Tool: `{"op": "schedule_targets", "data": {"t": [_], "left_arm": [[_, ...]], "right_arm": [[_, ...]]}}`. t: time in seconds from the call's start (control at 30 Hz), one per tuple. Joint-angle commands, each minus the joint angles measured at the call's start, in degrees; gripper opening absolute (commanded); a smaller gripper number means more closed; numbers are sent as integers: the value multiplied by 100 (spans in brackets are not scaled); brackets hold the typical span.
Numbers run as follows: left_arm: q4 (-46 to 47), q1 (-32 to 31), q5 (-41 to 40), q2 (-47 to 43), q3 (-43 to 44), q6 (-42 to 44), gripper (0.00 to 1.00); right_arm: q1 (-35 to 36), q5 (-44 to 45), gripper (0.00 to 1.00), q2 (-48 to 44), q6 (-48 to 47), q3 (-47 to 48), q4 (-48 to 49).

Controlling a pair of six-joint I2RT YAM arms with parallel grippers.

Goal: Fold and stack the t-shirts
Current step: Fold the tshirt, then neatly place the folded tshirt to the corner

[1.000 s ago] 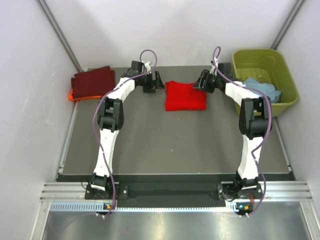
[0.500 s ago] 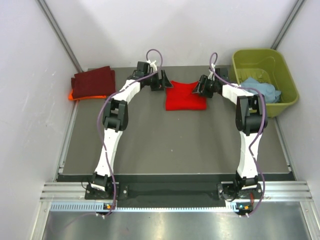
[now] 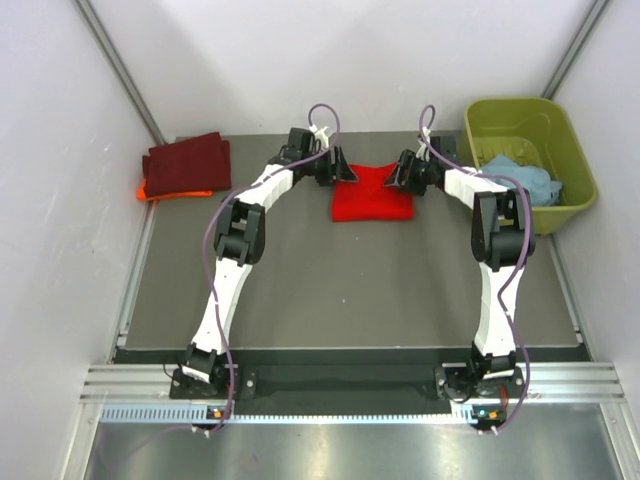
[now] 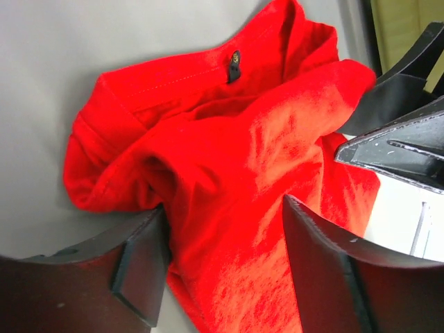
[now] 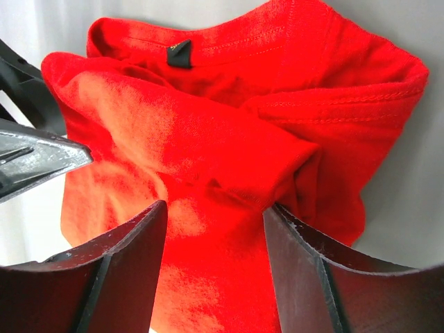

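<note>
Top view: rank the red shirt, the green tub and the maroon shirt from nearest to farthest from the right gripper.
1. Red shirt, at the right gripper, mid-table.
2. Green tub, off to the right.
3. Maroon shirt, far-left corner.

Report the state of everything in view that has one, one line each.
red t-shirt, folded small, far edge bunched up
maroon t-shirt, folded, top of the left pile
orange t-shirt, beneath it, only an edge showing
olive-green tub, upright, open-topped
light blue t-shirt, crumpled inside that tub
left end effector, fingers astride the red cloth, grip unclear
right end effector, likewise astride it, grip unclear
</note>
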Motion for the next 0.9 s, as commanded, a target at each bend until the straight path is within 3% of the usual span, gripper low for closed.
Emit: {"op": "schedule_targets", "data": {"t": [0.0,0.33,0.7,0.8,0.87], "left_arm": [[-607,-121,-146,439,-295,13,66],[-545,-147,-23,421,-444,-66,53],[-449,-147,293,316,-559,-110,18],[-475,-139,276,220,-594,-101,0],[-536,-95,301,123,-612,-23,0]], "right_arm": [[67,36,58,53,5,58,165],[102,35,58,62,23,-22,217],[163,44,58,88,41,-31,244],[181,53,58,62,41,-22,261],[163,53,58,18,32,-22,244]]}}
